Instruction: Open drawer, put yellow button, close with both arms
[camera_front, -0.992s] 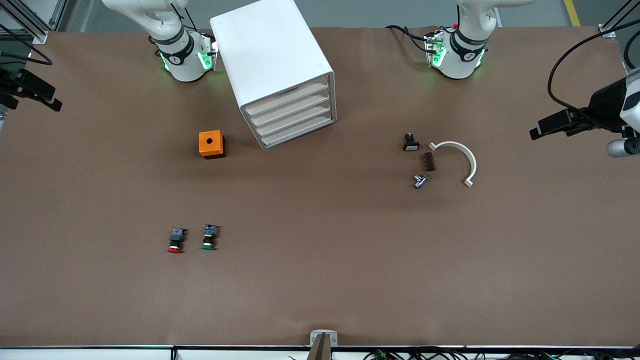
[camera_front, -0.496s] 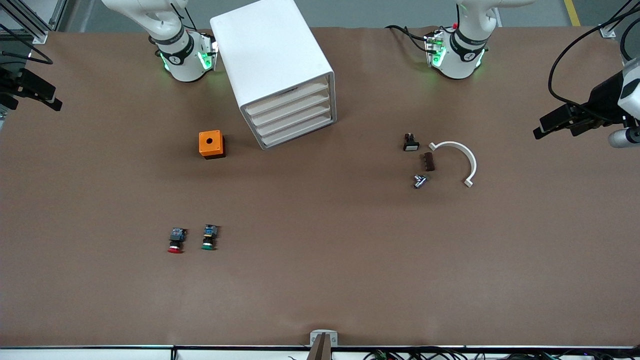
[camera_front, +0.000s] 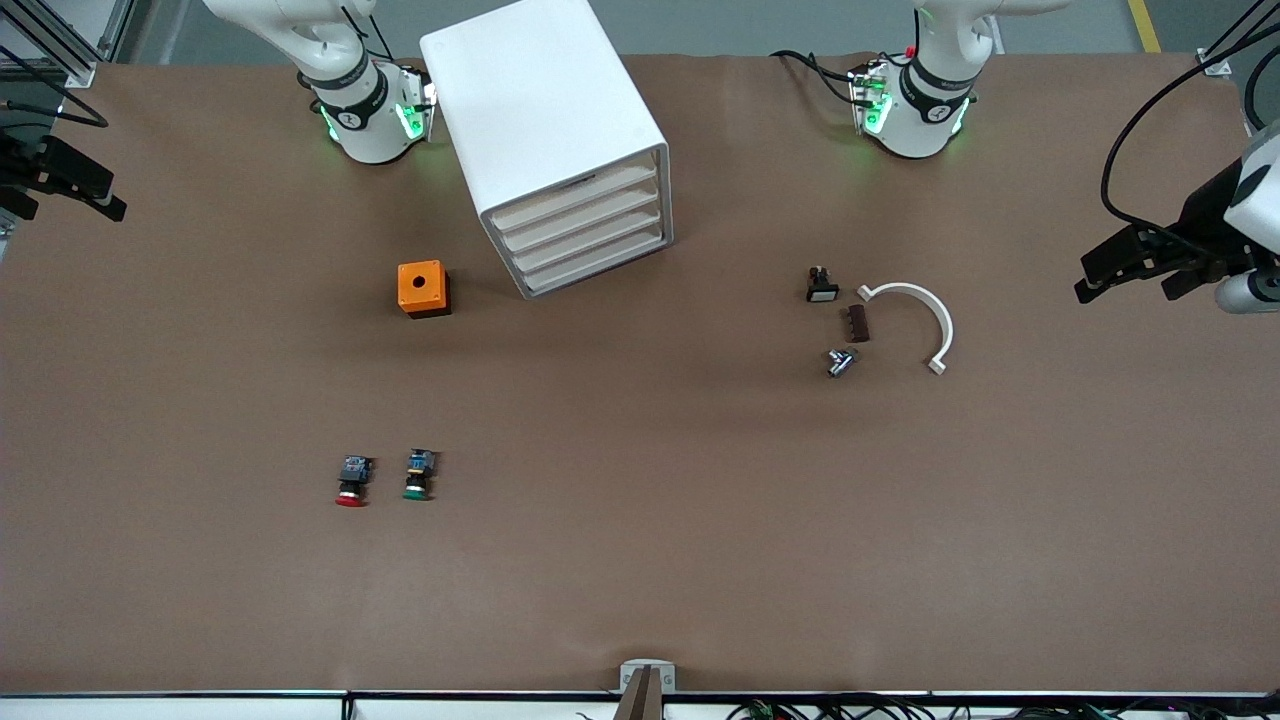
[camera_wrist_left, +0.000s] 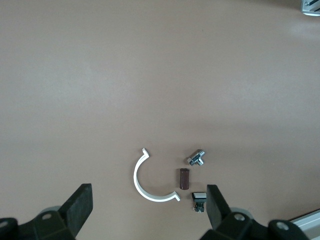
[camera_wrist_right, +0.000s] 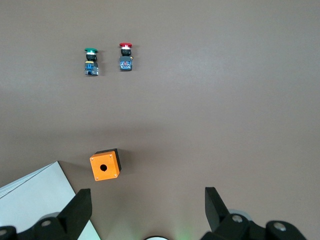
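The white cabinet (camera_front: 545, 120) stands between the arm bases, its four drawers facing the front camera. The top drawer (camera_front: 575, 195) looks shut. The yellow button is beside the cabinet. My left gripper (camera_front: 1125, 285) is open and empty, in the air over the table's edge at the left arm's end; its wrist view (camera_wrist_left: 147, 207) looks down on small parts. My right gripper (camera_front: 70, 200) is open and empty over the table's edge at the right arm's end (camera_wrist_right: 147, 207).
The yellow button, an orange box (camera_front: 422, 288) with a hole, sits beside the cabinet. A red-capped button (camera_front: 350, 482) and a green-capped button (camera_front: 418, 475) lie nearer the front camera. A white arc (camera_front: 915, 320), a brown piece (camera_front: 857, 323), a metal part (camera_front: 840, 362) and a white-capped switch (camera_front: 821, 285) lie toward the left arm's end.
My left gripper has shifted a little toward the table's end and turned slightly. The right gripper has barely moved. Nothing on the table has moved.
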